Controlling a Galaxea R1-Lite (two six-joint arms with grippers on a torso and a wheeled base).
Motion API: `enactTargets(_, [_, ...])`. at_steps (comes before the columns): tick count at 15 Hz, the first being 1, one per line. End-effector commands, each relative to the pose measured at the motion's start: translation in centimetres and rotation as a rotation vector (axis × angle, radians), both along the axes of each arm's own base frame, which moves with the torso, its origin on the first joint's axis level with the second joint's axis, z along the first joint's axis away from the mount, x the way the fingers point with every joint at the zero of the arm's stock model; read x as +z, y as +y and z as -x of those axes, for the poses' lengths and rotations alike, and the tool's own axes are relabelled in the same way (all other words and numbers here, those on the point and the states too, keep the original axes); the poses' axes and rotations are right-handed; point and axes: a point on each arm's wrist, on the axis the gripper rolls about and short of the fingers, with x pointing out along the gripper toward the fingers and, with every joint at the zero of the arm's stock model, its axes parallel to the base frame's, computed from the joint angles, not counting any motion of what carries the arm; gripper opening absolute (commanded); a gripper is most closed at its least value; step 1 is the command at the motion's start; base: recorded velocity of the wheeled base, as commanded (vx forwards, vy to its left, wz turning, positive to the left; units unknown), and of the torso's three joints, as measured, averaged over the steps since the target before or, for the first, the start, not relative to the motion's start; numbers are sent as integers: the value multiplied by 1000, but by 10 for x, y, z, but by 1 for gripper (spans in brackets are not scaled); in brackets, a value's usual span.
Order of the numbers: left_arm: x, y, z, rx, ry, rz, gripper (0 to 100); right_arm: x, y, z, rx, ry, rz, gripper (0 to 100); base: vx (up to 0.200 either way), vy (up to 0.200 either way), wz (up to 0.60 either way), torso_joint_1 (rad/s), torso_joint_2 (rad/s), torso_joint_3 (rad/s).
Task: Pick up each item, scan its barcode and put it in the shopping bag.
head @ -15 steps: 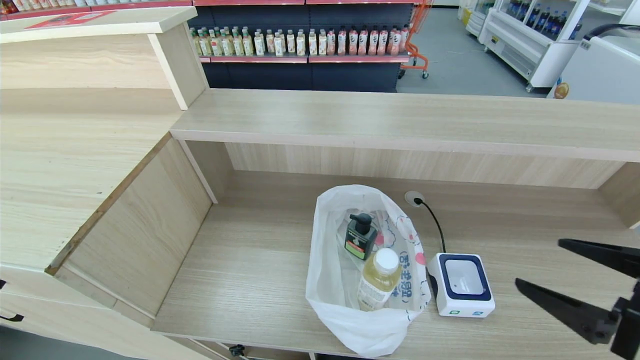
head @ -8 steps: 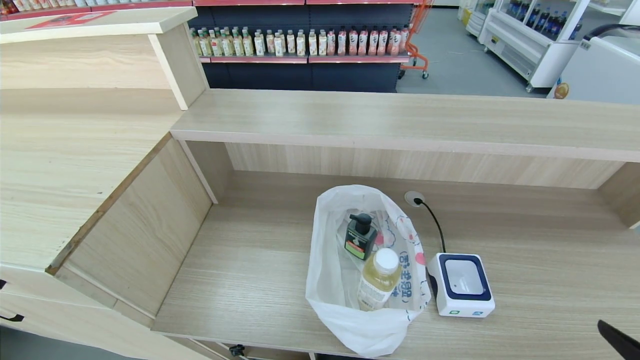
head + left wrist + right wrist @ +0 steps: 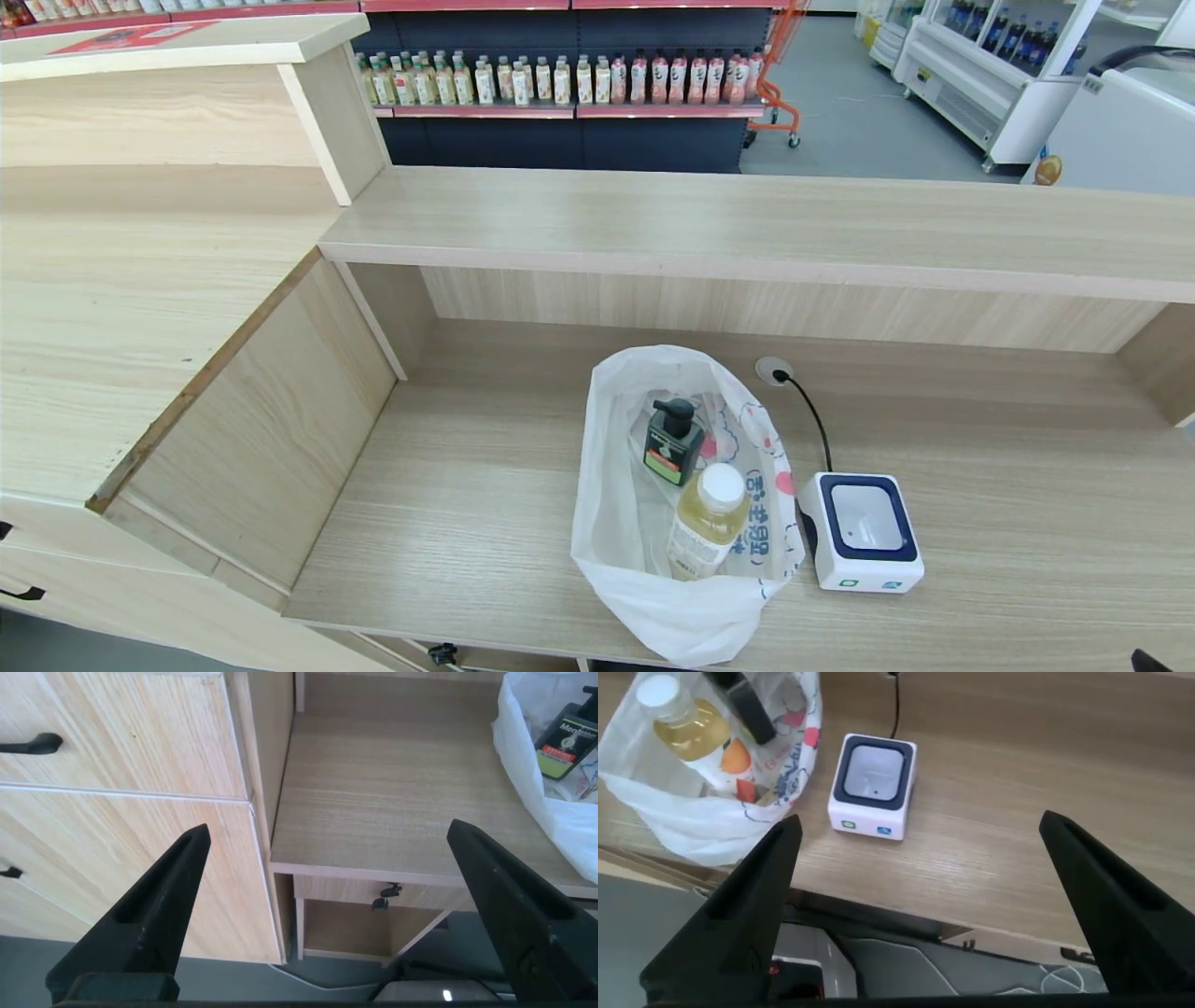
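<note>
Since the right end effector (image 3: pixel 920 823), a second ago spread beside the white-and-blue box scanner (image 3: pixel 864 532), has drawn back to the pale wooden surface's (image 3: pixel 467 504) near edge, wide open and empty like the left end effector (image 3: pixel 329 833), we judge bagging done: the clear yellow-drink bottle (image 3: pixel 707 523) and dark pump bottle (image 3: pixel 672 448) lie inside the white plastic shopping bag (image 3: pixel 607 523).

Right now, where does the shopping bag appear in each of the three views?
Head view: shopping bag on the desk, left of the scanner.
Left wrist view: shopping bag on the desk, partly cropped.
Right wrist view: shopping bag beside the scanner.
Shared landmark: dark pump bottle inside it.
</note>
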Motion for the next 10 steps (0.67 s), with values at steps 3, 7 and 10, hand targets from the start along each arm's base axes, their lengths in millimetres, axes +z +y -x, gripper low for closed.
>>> enactTargets(3, [0,0,0,1,-1,0,100,-39,0,22,47,-95,31,100,0,0,0,0,0,0])
enactTargets(7, [0,0,0,1,-1,0,100,-54,1,34,9,-155,32,100,0,0,0,0,0,0])
enactTargets(10, [0,0,0,1,-1,0,100,-55,2,38,24,-194,36,100,0,0,0,0,0,0])
